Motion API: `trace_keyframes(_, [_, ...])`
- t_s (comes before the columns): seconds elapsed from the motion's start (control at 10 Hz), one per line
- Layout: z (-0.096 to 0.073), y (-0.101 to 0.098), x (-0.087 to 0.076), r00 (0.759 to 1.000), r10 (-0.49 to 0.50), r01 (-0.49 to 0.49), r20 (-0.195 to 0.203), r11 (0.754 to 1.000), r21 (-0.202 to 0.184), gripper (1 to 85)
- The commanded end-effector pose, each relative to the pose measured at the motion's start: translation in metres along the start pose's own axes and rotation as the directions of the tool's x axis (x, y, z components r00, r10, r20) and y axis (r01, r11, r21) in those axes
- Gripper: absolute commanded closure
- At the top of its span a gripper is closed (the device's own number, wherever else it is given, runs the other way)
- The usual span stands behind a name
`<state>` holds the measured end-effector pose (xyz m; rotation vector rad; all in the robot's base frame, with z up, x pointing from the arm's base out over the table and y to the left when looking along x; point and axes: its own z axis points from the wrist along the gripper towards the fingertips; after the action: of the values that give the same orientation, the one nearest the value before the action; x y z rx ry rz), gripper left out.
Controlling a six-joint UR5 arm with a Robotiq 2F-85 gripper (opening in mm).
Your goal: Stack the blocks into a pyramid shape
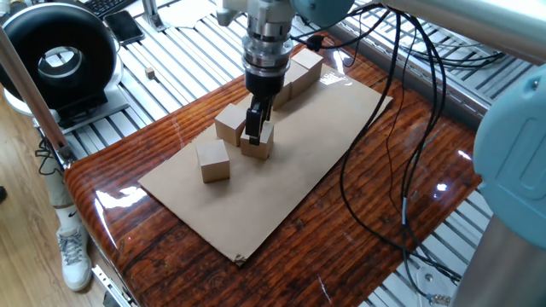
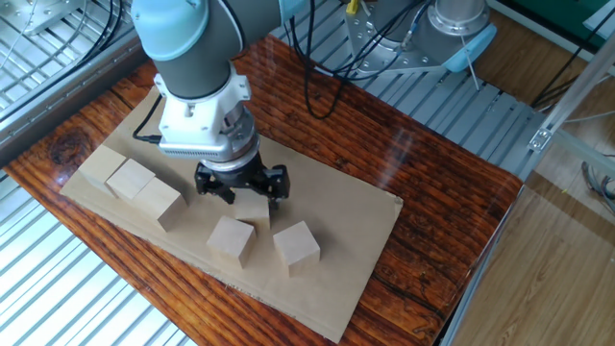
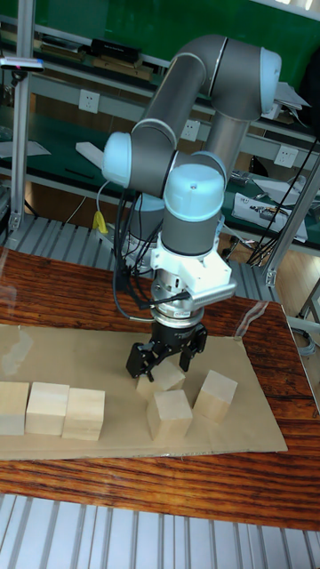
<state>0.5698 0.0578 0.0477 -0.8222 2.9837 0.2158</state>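
Six wooden blocks (three in a row) on one cardboard sheet.
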Motion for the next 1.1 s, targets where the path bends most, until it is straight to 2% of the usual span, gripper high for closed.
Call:
trace_keyframes(0.0, [0.004,-0.017,-0.009,0.999,-0.014,0.013,0.029,0.999,0.051,13.0])
trace_keyframes(0.4, [0.010,-0.019,-0.013,0.999,-0.018,0.016,0.035,0.998,0.061,14.3])
trace_keyframes(0.5, [0.013,-0.020,-0.013,0.999,-0.007,0.005,0.032,0.998,0.067,17.7])
trace_keyframes(0.6, [0.014,-0.019,-0.014,0.999,0.008,-0.010,0.032,0.998,0.068,29.7])
trace_keyframes(0.8, [0.009,-0.007,-0.014,0.998,0.047,-0.048,0.041,0.999,0.026,42.3])
trace_keyframes(1.0, [-0.017,0.003,-0.007,0.998,0.066,-0.066,0.017,0.997,-0.042,44.0])
